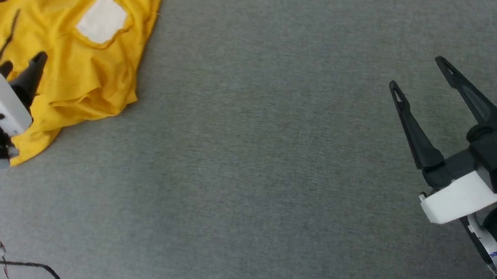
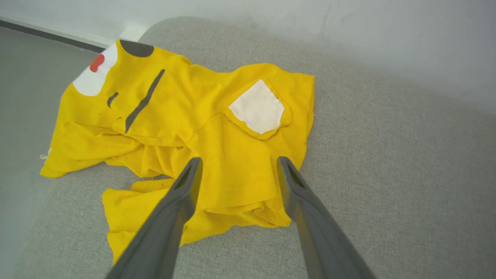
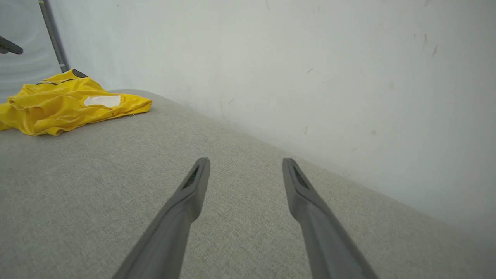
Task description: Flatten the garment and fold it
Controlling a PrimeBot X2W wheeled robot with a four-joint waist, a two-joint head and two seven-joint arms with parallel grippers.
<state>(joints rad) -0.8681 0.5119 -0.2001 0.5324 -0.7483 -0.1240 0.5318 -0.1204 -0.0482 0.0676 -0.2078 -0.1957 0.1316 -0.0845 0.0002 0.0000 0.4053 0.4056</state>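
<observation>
Shirt lies crumpled on the surface, flattening and folding undone; left claw and right claw both released, empty.

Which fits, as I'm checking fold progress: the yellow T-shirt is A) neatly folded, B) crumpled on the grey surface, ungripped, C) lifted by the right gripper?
B: the T-shirt lies rumpled on the grey surface, the left gripper open over it, the right gripper open well away.
</observation>
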